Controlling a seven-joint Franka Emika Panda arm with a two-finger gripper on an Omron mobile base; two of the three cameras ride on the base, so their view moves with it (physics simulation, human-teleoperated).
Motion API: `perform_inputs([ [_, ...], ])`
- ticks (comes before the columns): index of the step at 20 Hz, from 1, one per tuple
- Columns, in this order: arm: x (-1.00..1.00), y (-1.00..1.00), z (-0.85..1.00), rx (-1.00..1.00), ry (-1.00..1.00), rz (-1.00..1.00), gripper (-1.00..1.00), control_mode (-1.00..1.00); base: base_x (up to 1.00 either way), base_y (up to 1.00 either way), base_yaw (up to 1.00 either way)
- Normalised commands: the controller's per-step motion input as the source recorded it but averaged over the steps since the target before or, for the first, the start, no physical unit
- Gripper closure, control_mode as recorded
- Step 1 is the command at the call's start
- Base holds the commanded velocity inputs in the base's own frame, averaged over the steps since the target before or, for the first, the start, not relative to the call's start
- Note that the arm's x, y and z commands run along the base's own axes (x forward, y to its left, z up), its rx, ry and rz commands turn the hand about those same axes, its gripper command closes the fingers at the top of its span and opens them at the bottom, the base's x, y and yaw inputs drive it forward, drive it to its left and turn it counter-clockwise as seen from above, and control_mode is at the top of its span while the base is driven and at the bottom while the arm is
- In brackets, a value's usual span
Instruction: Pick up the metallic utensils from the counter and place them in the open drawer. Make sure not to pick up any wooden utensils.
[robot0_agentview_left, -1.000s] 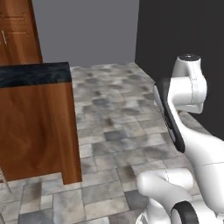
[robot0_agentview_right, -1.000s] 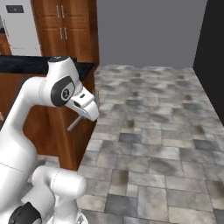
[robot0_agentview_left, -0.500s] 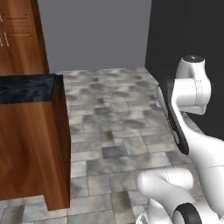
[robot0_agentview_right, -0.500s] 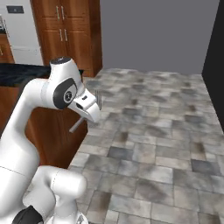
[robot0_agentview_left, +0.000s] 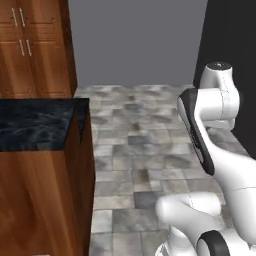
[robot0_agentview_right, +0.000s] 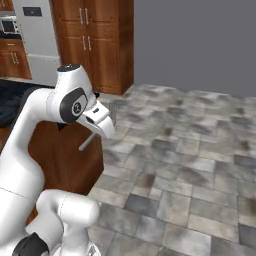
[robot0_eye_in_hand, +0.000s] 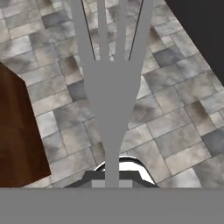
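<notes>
My gripper (robot0_eye_in_hand: 112, 178) is shut on a grey metal fork (robot0_eye_in_hand: 112, 87), one of the metallic utensils. Its tines point away from the hand over the tiled floor. In the right base view the gripper (robot0_agentview_right: 102, 126) hangs just off the end of the counter (robot0_agentview_right: 11, 100), with the fork's handle (robot0_agentview_right: 87, 142) sticking out down and to the left. The counter's dark marbled top (robot0_agentview_left: 35, 122) over reddish wood panelling sits at the left of the left base view. The open drawer and the wooden utensils are out of view.
Tall reddish-brown cabinets (robot0_agentview_left: 35, 45) stand behind the counter, also seen as cabinets (robot0_agentview_right: 100, 40) beside a grey fridge (robot0_agentview_right: 35, 40). Stone-tile floor (robot0_agentview_left: 140, 150) stretches ahead and to the right. A dark wall (robot0_agentview_left: 232, 45) stands at far right.
The whole picture has shifted in both base views, so the base has moved; the counter's end sits differently in frame. The arm keeps its pose with the fork still held.
</notes>
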Motion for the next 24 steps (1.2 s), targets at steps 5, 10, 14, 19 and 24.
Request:
perform_inputs([
  [5,0.00,0.00,0.00,0.00,0.00,0.00,1.00,1.00,1.00,-0.47,0.32],
  [10,0.00,0.00,0.00,0.00,0.00,0.00,1.00,1.00,1.00,-0.57,0.37],
  [14,0.00,0.00,0.00,0.00,0.00,0.00,1.00,1.00,1.00,-0.67,0.45],
  [19,0.00,0.00,0.00,0.00,0.00,0.00,1.00,1.00,1.00,-0.78,0.43],
  [24,0.00,0.00,0.00,0.00,0.00,0.00,1.00,1.00,1.00,-0.85,0.37],
])
